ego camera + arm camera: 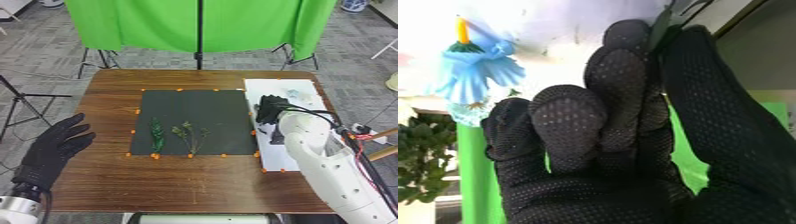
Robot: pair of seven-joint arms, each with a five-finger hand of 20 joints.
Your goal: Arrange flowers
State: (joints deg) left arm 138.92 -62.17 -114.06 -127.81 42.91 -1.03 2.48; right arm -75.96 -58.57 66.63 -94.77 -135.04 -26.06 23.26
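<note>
Some room between left hand [59, 145], fingers apart, and mat [155, 102] edge; right hand [270, 107], fingers clamped on leaf [660, 31].

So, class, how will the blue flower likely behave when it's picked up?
The blue flower is probably light, since its petals look thin. They may crease if squeezed, being soft and ruffled. It seems unlikely to roll evenly, as it flares out from a narrow yellow tip.
</note>
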